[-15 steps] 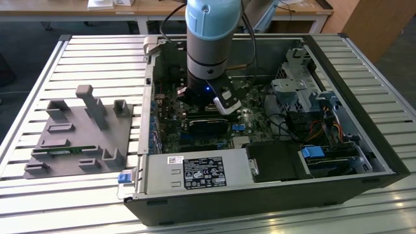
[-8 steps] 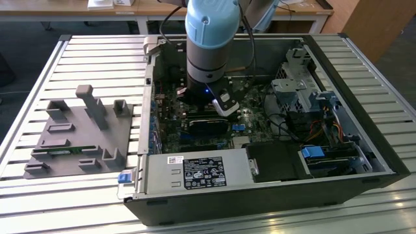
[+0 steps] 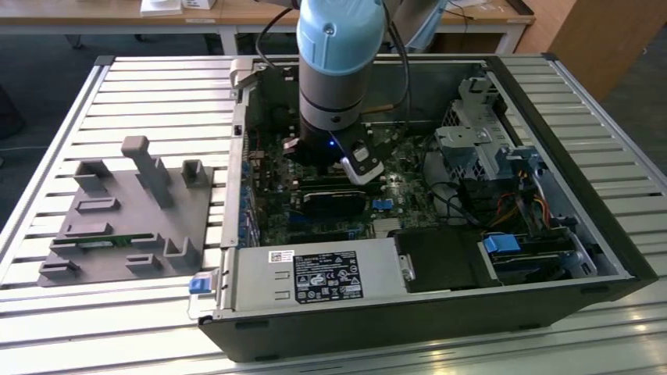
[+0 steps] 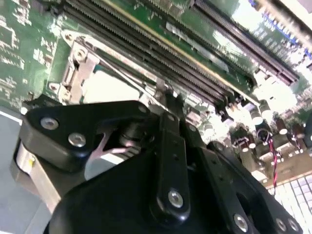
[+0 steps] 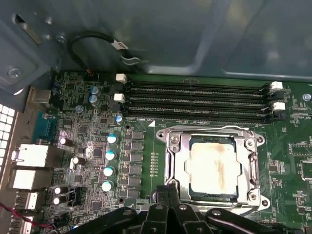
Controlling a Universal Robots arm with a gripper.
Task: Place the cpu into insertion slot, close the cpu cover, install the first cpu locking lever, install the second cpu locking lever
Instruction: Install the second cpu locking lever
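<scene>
In the first wrist view the cpu (image 5: pixel 214 165), pale tan with a brownish stain, lies in the insertion slot (image 5: pixel 187 194) on the green board. The cpu cover (image 5: pixel 175 158), a silvery frame, lies flat around it. Thin wire levers run along the frame's edges (image 5: pixel 209 129). My gripper (image 5: pixel 168 191) is at the socket's edge, its two black fingertips together with nothing visible between them. In the second wrist view the black gripper (image 4: pixel 168 97) hangs just over the cover's rim (image 4: pixel 80 63). In the exterior view the arm (image 3: pixel 331 78) reaches down into the open computer case.
Long black memory slots (image 5: pixel 195 100) run beside the socket. Capacitors (image 5: pixel 109 156) and rear ports (image 5: pixel 31 156) stand on its other side. The case holds a power supply (image 3: pixel 312 277) and a drive cage (image 3: pixel 479 141). A grey parts fixture (image 3: pixel 125 211) lies on the slatted table.
</scene>
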